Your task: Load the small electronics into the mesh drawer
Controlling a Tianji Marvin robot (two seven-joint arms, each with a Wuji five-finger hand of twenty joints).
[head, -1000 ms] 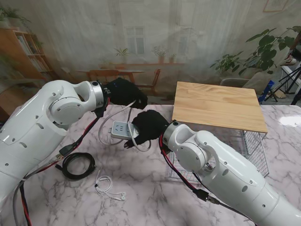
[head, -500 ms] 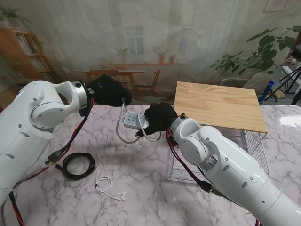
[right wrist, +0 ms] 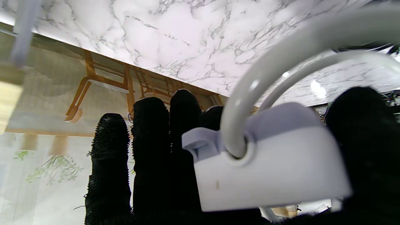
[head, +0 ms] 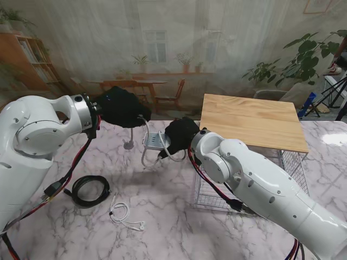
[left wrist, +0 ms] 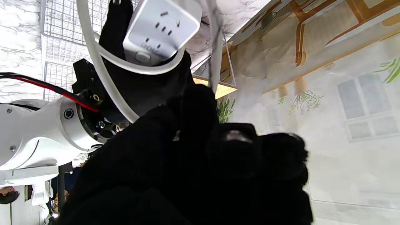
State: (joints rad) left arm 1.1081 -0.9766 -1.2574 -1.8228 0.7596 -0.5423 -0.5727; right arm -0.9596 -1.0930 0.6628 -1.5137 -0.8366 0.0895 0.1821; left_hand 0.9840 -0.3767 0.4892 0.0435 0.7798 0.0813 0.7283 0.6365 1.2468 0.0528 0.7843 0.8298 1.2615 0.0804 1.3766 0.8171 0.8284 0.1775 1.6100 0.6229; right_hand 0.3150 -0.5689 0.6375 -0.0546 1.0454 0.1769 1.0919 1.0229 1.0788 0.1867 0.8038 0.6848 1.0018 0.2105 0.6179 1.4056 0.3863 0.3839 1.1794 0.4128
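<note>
1. While I look down from my stand, I count two hands, one power strip, one black cable, one white earphone cord and one mesh drawer.
2. Far on my left, one black cable [head: 89, 190] lies in a coil on the marble table [head: 162, 216].
3. Just beside it, nearer to me, one thin white earphone cord [head: 123, 214] lies loose on the table.
4. My left hand [head: 122, 107] is up in the air, with its black fingers curled. The white cord [head: 145, 142] of the strip runs up to it, but I cannot tell if it really holds the cord.
5. One white power strip [head: 154, 142] hangs in the air above the table, between my two hands.
6. My right hand [head: 179, 136] is wrapped around the strip. The fingers [right wrist: 150, 150] sit on one side and the thumb on the other.
7. On my right, one mesh drawer [head: 293, 168] sticks out from under one wooden top [head: 250, 120]. The strip is not in it yet.
</note>
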